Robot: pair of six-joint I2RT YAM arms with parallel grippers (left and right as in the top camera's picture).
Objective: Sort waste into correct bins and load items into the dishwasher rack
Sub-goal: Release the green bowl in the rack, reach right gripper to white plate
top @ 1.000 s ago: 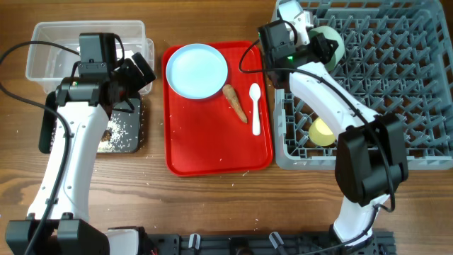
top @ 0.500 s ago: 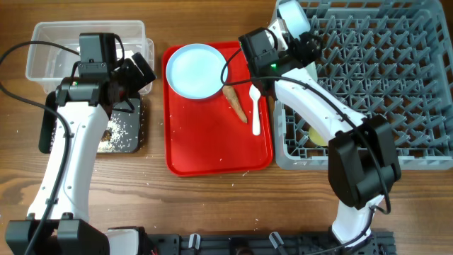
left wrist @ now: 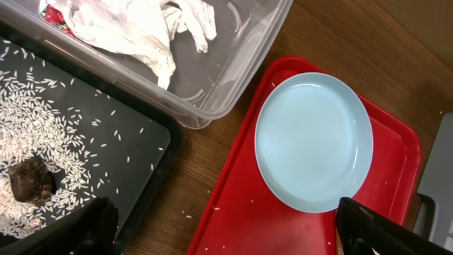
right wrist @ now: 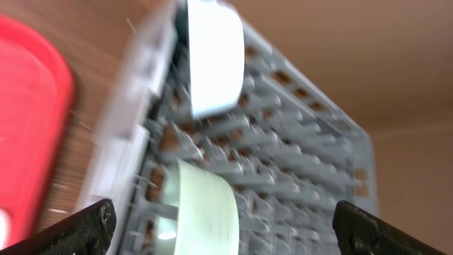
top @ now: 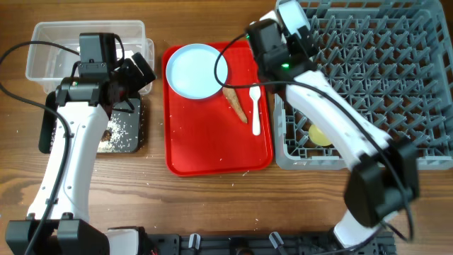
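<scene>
My right gripper (top: 301, 44) hangs open over the grey dishwasher rack's (top: 396, 85) left end. In the right wrist view its wide jaws (right wrist: 226, 237) frame a mint-green bowl (right wrist: 207, 205) standing on edge among the pegs, untouched, with a white bowl (right wrist: 212, 60) beyond it. A yellow cup (top: 319, 134) lies in the rack. The pale blue plate (top: 197, 71), carrot stick (top: 236, 103) and white spoon (top: 255, 110) rest on the red tray (top: 212, 152). My left gripper (top: 140, 71) is open and empty between the bins and the tray.
The clear tub (left wrist: 233, 49) holds crumpled white paper (left wrist: 127, 28). The black tray (left wrist: 141, 149) holds rice grains (left wrist: 35, 127) and a brown lump (left wrist: 30, 180). A few stray grains lie on the wood and the red tray.
The right gripper has opened and let go of the mint-green bowl, leaving it in the rack, and the arm has drawn back to the left. The left arm has not moved.
</scene>
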